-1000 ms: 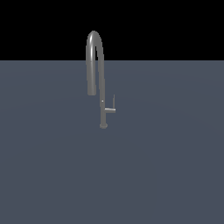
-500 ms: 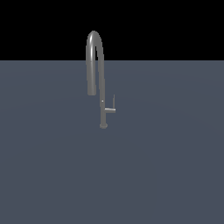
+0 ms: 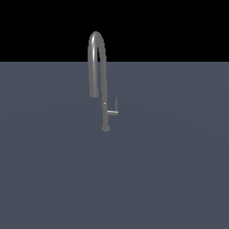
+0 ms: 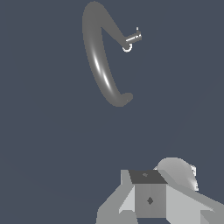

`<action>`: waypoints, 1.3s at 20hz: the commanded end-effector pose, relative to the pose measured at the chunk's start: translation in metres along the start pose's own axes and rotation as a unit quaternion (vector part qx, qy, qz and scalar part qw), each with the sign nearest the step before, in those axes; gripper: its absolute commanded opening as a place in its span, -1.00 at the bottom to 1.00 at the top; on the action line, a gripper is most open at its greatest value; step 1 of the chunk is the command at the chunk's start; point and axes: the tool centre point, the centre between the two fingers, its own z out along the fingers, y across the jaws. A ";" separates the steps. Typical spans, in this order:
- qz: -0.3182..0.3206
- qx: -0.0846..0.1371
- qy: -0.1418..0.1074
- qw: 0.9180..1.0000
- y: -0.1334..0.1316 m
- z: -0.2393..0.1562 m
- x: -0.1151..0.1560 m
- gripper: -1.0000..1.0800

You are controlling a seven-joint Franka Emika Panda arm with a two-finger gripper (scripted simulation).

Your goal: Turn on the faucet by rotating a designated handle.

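Gripper (image 4: 151, 199) seen only in part, well clear of the faucet (image 3: 103, 80); its opening cannot be judged.
Near the worktop's (image 3: 179, 179) middle, the handle (image 3: 114, 110) should be approached beside its slim rod, not the spout.

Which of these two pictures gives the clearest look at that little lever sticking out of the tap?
The exterior view. There the small thin grey L-shaped lever shows side-on: a short stub off the tall grey metal gooseneck tap, with its slim rod pointing up. The wrist view sees it from above, foreshortened to a tiny stub.
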 end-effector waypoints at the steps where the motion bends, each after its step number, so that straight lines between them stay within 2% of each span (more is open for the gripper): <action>1: 0.022 0.021 -0.018 0.999 -0.002 0.003 0.016 -1.00; 8: 0.082 0.081 -0.072 0.991 -0.004 0.013 0.062 -1.00; 14: 0.136 0.136 -0.119 0.974 -0.002 0.027 0.102 -1.00; 20: 0.192 0.192 -0.169 0.947 0.003 0.046 0.143 -1.00; 23: 0.222 0.222 -0.195 0.929 0.007 0.058 0.163 -1.00; 26: 0.252 0.252 -0.222 0.908 0.011 0.072 0.183 -1.00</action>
